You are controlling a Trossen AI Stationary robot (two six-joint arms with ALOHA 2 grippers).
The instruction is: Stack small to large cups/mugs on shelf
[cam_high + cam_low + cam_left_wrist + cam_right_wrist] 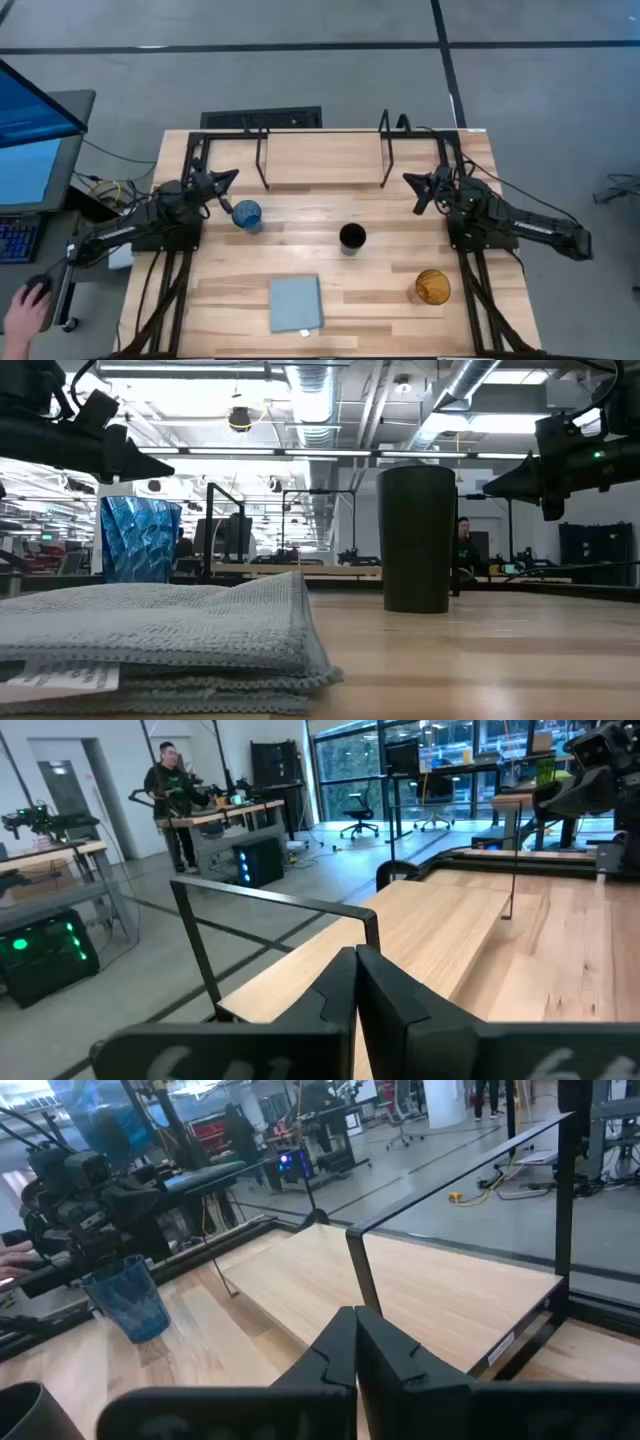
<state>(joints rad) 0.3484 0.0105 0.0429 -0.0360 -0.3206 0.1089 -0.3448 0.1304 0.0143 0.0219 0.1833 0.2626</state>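
A: Cups? Shelf?
B: Blue cup (247,215) just beside L gripper (228,178), black cup (352,238) mid-table, amber cup (433,287) near the front right. Shelf (322,160) along the back edge — looks bare.
A: Grippers?
B: L and R gripper (411,181) both hover — fingers pressed together, gripping nothing. Cloth (296,303) at the front.

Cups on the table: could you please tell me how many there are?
3: the blue cup by the left gripper, the black cup mid-table, the amber cup near the right front. None on the shelf.
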